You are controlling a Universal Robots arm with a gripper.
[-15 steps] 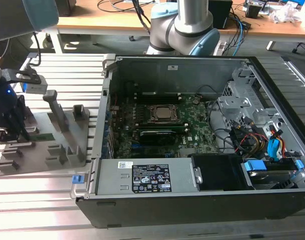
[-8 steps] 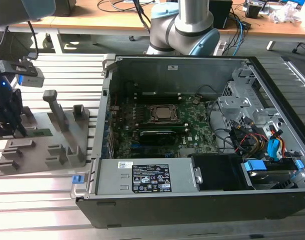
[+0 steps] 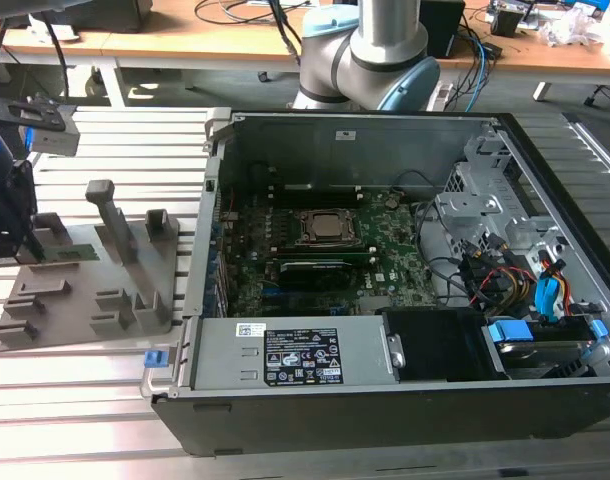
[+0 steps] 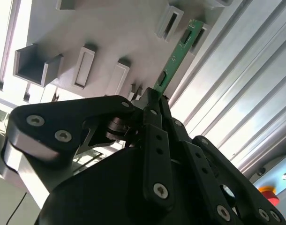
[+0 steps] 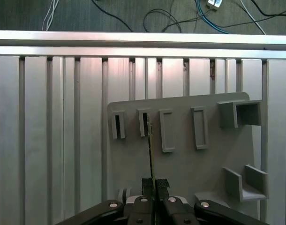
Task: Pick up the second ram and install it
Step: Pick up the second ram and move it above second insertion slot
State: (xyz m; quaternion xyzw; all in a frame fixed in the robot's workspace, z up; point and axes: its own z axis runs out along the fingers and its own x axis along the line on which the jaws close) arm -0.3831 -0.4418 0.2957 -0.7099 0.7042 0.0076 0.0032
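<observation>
One ram stick (image 4: 173,61), one grey slotted tray (image 5: 190,164), one computer case (image 3: 385,140), one pincer (image 5: 154,183).

Bright even light, perhaps from overhead, white glare on table slats (image 4: 248,77) in the second wrist view, computer case (image 3: 385,140) interior dimmer

ext view high, wrist views near tray (image 5: 190,168)

- Robotics lab or workshop: a robot arm (image 3: 370,50) is standing on a slotted aluminium tabletop (image 3: 95,400).
- An opened computer case (image 3: 385,425) is lying there.
- Cables (image 3: 477,60) are trailing over wooden desks (image 3: 165,42) behind.
</observation>
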